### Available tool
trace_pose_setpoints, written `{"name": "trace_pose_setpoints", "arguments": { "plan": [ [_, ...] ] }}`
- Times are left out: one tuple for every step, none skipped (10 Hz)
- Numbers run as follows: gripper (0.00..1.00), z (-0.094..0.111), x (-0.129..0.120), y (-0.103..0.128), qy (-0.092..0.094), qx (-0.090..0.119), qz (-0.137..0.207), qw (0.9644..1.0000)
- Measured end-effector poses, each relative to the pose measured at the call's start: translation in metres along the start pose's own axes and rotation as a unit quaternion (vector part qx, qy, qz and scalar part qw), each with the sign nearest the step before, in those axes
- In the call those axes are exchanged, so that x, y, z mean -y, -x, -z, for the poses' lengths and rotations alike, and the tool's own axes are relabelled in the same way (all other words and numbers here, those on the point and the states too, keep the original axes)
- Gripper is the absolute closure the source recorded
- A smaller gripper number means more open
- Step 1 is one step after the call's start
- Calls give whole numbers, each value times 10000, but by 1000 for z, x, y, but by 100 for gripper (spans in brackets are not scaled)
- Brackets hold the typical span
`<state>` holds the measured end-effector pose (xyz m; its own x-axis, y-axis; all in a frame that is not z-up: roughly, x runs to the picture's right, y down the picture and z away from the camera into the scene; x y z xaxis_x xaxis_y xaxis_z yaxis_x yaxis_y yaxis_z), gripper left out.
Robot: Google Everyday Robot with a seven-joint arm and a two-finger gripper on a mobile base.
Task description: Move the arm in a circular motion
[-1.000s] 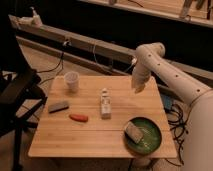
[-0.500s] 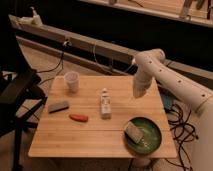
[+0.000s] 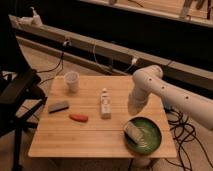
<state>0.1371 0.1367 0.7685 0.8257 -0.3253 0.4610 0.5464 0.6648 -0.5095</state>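
The glossy white arm with dark dots reaches in from the right edge over the wooden table. It bends at a rounded joint and its last segment points down. The gripper hangs at the end of that segment, just above the far rim of the green plate and to the right of a small white bottle. It holds nothing that I can see.
On the table are a white cup, a grey block and an orange-red object. A pale lump lies in the plate. A dark chair stands at left; cables lie at right.
The arm's end has swung from the table's far right corner down and toward the front, and now hangs over the green plate's far rim. The table objects have not moved.
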Motion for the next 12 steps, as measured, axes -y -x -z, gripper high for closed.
{"name": "trace_pose_setpoints", "arguments": {
  "plan": [
    [100,1,10,16,-53,30,260,9996],
    [100,2,23,27,-112,49,495,9987],
    [100,3,38,36,-165,91,708,9973],
    [100,3,52,40,-189,122,856,9961],
    [100,5,74,42,-227,169,1018,9944],
    [100,7,87,41,-262,200,1065,9938],
    [100,10,102,34,-309,238,1068,9935],
    [100,15,115,25,-365,262,1050,9935],
    [100,21,130,12,-450,251,985,9938],
    [100,25,141,-1,-519,207,866,9947],
    [100,27,147,-13,-556,169,754,9955],
    [100,31,150,-38,-596,99,530,9968]
  ]
}}
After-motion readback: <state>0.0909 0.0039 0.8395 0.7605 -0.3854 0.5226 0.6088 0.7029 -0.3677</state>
